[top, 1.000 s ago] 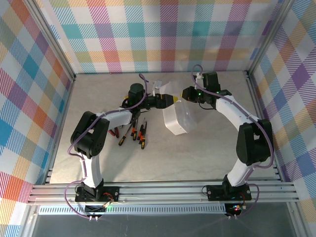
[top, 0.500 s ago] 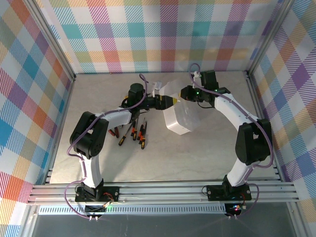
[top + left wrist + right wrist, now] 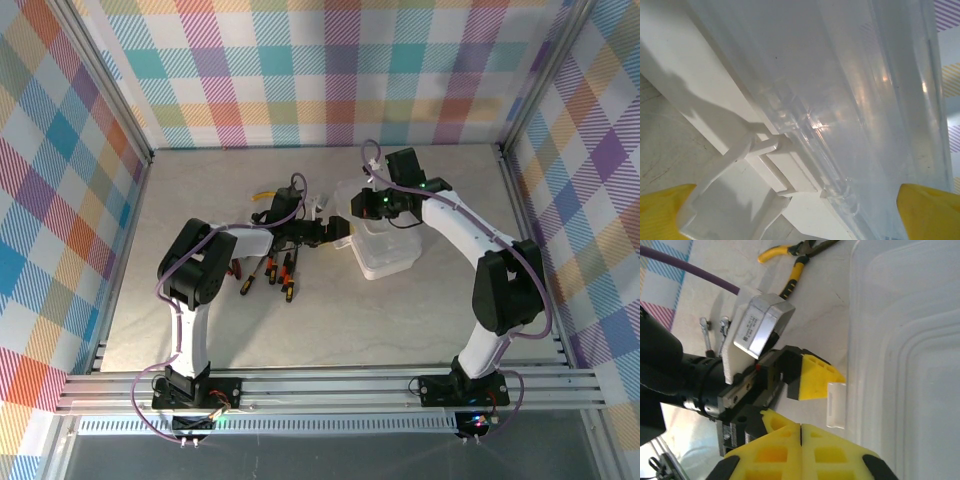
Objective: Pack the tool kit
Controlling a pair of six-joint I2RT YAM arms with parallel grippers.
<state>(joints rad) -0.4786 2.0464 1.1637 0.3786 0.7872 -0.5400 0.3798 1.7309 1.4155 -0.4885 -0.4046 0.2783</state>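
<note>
The tool kit's translucent white box [image 3: 392, 252] lies flat at mid-table with its lid down. My left gripper [image 3: 338, 230] is open wide at the box's left side. In the left wrist view its yellow fingertips [image 3: 662, 210] flank the box wall [image 3: 850, 100] and a white latch [image 3: 790, 170]. My right gripper [image 3: 360, 205] hovers over the box's left rim, shut with nothing between its fingers [image 3: 801, 432], beside the lid [image 3: 910, 340] and a small latch tab [image 3: 836, 404]. Yellow-handled pliers [image 3: 264, 193] lie behind the left arm. Small screwdrivers [image 3: 272, 270] lie left of the box.
The pliers [image 3: 796, 265] lie on the bare table beyond the left arm's black wrist [image 3: 690, 385]. Checked walls and an aluminium frame [image 3: 510, 160] enclose the table. Open tabletop stretches in front of the box [image 3: 330, 330].
The box has gone from tilted to lying flat and sits further right. The right gripper moved left over its rim. The left gripper dropped lower beside it, uncovering the pliers.
</note>
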